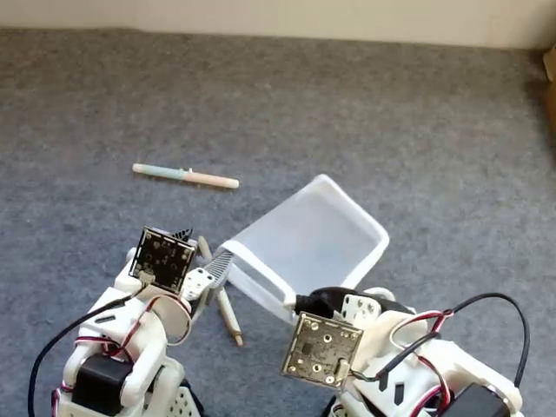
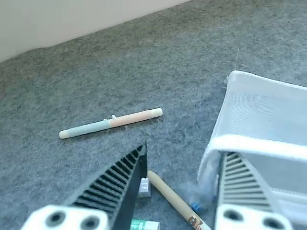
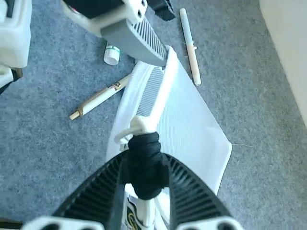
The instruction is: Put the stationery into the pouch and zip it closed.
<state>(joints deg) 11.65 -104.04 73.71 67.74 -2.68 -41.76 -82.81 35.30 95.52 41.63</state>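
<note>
My right gripper (image 3: 145, 165) is clamped on the black wrapped zipper pull (image 3: 145, 143) of the white mesh pouch (image 3: 187, 124), which stretches away from its fingertips. My left gripper (image 2: 184, 153) is spread wide. The right wrist view shows one of its ribbed fingers through the mesh at the pouch's far rim. The left wrist view shows a beige wooden pen (image 2: 170, 196) between those fingers, a pastel green-and-peach pen (image 2: 111, 123) beyond them, and a small white cylinder with green markings (image 2: 144, 224) close underneath.

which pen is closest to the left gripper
The tan pen, lying right by the open left gripper beside the pouch. The pastel green-and-pink pen lies farther out on the carpet.
</note>
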